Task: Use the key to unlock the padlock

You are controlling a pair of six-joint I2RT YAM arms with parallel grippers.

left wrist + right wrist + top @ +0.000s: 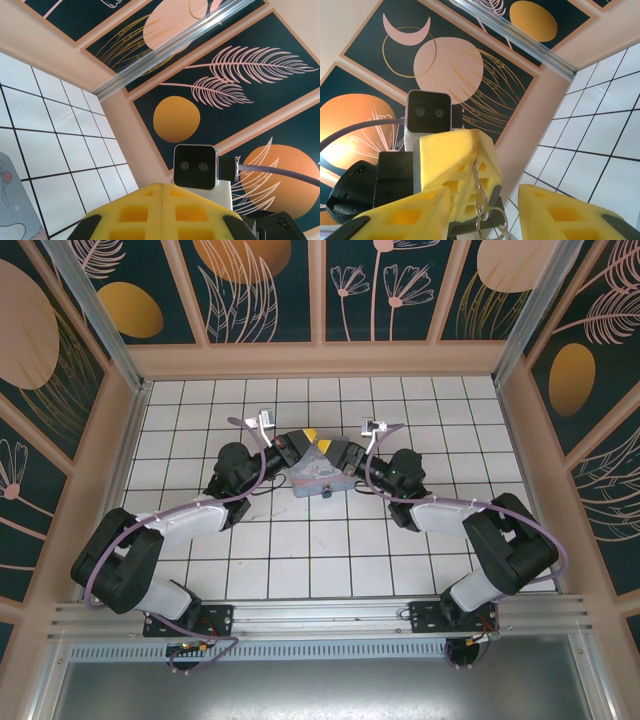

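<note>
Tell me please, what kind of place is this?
Probably a robot test cell: a white tiled table, a left arm and a right arm bolted to an aluminium rail, and walls of leaf-pattern panels.

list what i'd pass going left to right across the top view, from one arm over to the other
left arm's elbow → left wrist camera → left gripper → right gripper → right wrist camera → right arm's elbow; the printed box overlaps both grippers, so it is left out of the order
</note>
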